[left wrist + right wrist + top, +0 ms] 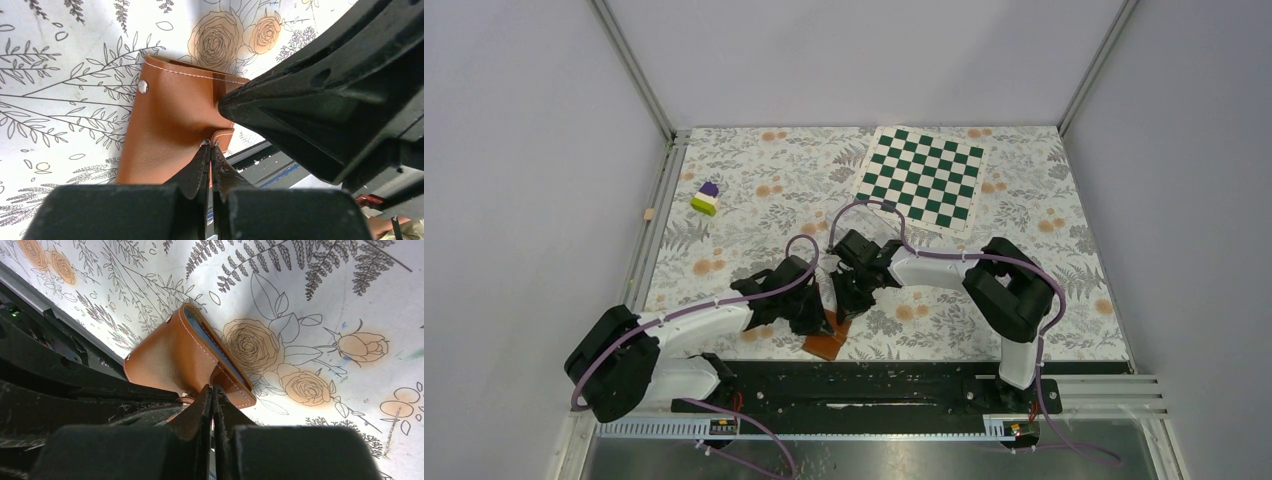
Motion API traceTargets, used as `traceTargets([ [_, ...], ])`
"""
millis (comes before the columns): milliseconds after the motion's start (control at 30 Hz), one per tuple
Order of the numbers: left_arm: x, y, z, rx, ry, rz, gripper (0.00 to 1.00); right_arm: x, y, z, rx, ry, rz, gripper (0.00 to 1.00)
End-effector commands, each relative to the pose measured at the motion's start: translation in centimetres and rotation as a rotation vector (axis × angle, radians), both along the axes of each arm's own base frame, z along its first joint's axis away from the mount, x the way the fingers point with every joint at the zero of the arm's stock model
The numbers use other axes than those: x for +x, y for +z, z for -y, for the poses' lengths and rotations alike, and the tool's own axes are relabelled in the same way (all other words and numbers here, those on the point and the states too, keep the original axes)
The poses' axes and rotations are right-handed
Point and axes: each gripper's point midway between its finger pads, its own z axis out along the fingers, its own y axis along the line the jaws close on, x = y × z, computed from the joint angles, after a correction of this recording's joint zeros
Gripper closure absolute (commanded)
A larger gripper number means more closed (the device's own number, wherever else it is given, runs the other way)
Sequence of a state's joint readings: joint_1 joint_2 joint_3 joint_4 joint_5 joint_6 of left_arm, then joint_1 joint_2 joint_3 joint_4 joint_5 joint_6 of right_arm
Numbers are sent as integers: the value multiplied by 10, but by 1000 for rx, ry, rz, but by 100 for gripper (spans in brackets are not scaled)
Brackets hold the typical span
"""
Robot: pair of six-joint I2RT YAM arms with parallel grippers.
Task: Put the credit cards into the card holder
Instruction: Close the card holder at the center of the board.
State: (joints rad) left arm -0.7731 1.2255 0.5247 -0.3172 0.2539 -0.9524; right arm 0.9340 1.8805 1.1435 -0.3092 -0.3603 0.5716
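While it lies folded on the flowered cloth near the table's front edge, the brown wallet shows blue-grey lining along one side. The left gripper and the right gripper both have fingers pressed together, tips touching the leather. Far behind lie a checkered board and a purple-green block

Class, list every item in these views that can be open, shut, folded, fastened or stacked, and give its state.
card holder, folded over, snap stud bare, so unfastened.
left gripper, shut, tips at the holder's tab.
right gripper, shut, tips at the holder's edge.
chessboard mat, unrolled, lying flat.
toy blocks, stacked together.
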Motion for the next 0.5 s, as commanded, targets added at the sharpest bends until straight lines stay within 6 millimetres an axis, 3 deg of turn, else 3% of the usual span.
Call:
traceTargets([
  [0,15,15,3,5,-1,82,100,-8,-17,12,-67,28,-4,95],
  [467,11,0,5,43,-18,10,100,-8,-6,6,-32,41,-5,94],
])
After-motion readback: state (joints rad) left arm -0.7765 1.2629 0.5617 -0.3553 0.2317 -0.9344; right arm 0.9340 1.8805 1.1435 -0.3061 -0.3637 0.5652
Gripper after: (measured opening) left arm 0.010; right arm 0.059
